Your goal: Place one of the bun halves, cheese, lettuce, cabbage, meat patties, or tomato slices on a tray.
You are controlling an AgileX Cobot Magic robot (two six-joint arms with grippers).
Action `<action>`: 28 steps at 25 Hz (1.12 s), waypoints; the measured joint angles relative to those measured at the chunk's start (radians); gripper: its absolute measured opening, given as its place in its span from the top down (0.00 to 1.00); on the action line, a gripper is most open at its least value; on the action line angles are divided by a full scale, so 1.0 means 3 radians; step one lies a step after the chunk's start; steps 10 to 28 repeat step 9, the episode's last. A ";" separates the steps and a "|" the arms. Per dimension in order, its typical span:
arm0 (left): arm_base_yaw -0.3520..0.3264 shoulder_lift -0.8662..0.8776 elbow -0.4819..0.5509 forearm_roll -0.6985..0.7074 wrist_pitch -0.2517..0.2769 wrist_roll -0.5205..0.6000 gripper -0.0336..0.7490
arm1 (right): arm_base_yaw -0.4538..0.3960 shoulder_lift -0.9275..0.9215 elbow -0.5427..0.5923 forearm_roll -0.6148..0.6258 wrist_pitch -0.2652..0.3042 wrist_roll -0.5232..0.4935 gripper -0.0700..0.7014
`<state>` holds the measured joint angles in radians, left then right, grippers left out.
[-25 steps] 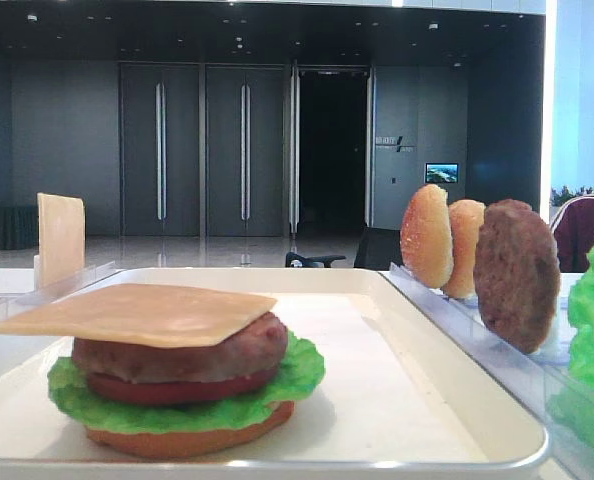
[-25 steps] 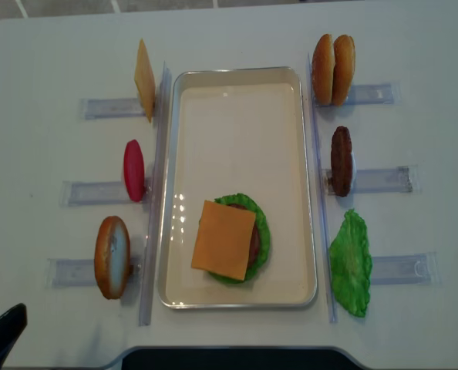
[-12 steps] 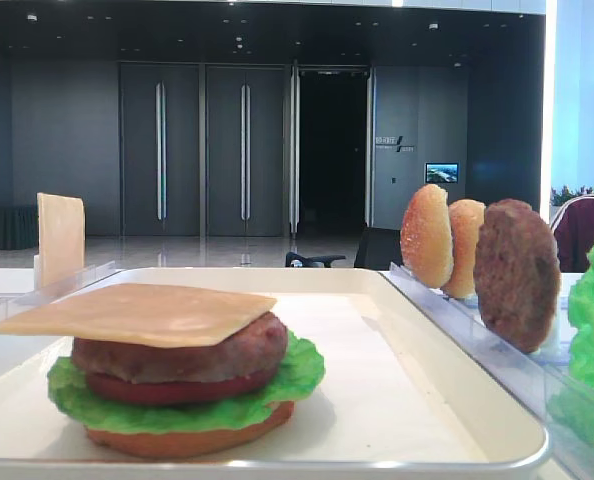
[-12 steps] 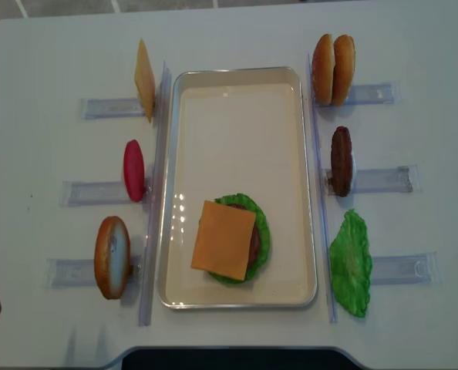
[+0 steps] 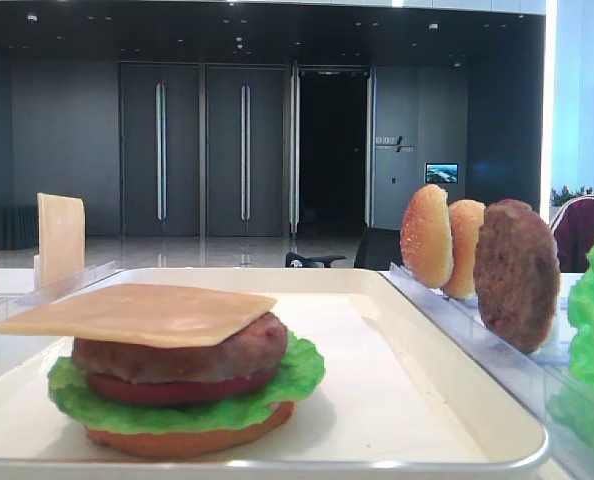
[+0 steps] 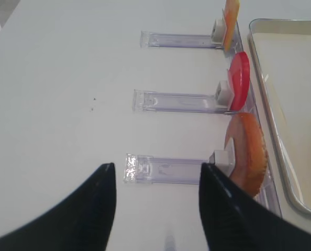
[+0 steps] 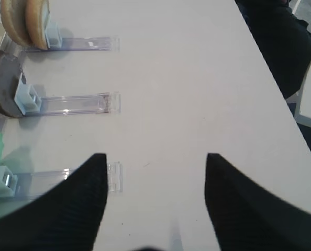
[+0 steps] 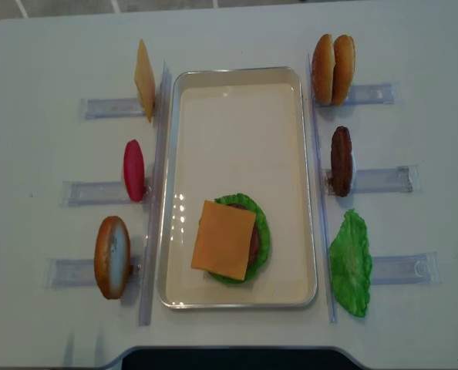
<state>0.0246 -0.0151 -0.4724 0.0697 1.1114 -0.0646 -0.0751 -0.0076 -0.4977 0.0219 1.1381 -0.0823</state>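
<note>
On the white tray (image 8: 237,77) a stack stands near the front: bun, lettuce, tomato and patty, topped by cheese (image 8: 224,240) (image 5: 137,312). A second cheese slice (image 8: 144,79) stands upright in a rack at the left. Below it are a tomato slice (image 8: 133,170) and a bun half (image 8: 112,257) (image 6: 247,151). On the right stand two bun halves (image 8: 333,69), a meat patty (image 8: 341,160) and lettuce (image 8: 350,262). My left gripper (image 6: 157,166) is open over bare table left of the bun half. My right gripper (image 7: 155,156) is open and empty.
Clear plastic racks (image 8: 98,108) (image 8: 383,179) hold the upright pieces, and long clear rails (image 8: 156,193) (image 8: 319,193) run along both sides of the tray. The table's right edge and something dark (image 7: 281,42) lie beyond the right racks.
The left gripper has drawn back out of the overhead view at the lower left corner; only a dark sliver remains there. The food has not moved.
</note>
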 joint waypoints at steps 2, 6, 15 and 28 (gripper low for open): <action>0.0000 0.0000 0.0000 0.0000 0.0000 0.0000 0.46 | 0.0000 0.0000 0.0000 0.0000 0.0000 0.0000 0.36; 0.0000 0.0000 0.0000 0.0000 0.0000 0.0000 0.46 | 0.0000 0.0000 0.0000 0.0000 0.0000 0.0006 0.36; 0.0000 0.0000 0.0000 0.0000 0.0000 0.0000 0.46 | 0.0000 0.0000 0.0000 0.0000 0.0000 0.0013 0.36; 0.0000 0.0000 0.0000 0.0000 0.0000 0.0000 0.46 | 0.0000 0.0000 0.0000 0.0000 0.0000 0.0013 0.36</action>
